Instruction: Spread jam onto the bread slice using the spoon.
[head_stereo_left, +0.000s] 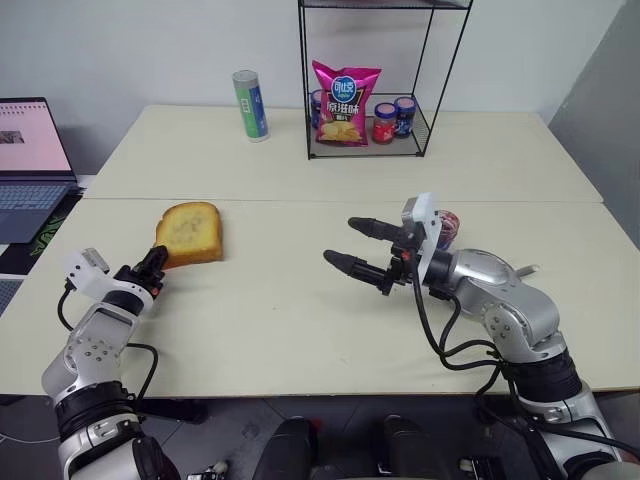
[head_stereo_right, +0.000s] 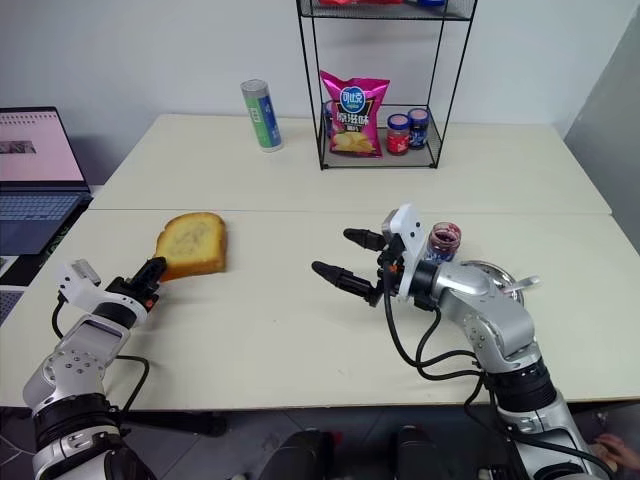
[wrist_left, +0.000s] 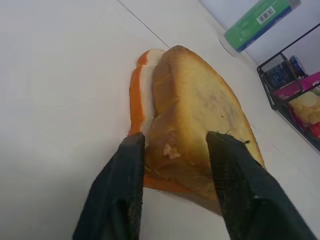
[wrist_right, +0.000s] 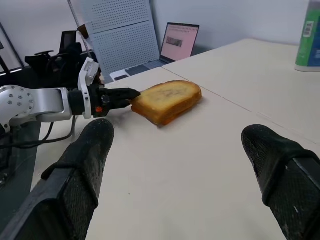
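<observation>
On the table, left hand (wrist_left: 172, 150) pinches bread slice (head_stereo_left: 190, 233); right hand (head_stereo_left: 352, 245) spread wide.

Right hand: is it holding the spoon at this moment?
No. The right hand hovers over the table with its two black fingers spread wide and nothing between them, pointing toward the bread slice.

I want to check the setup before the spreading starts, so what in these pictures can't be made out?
- The spoon: head views show a bit of handle past the right arm; the bowl is hidden.
- The steel plate: mostly hidden behind the right arm.
- The jam jar: partly blocked in the left eye view by the right wrist.
- The bread slice: its underside is unseen.
- The laptop: cut off by the frame edge.
</observation>
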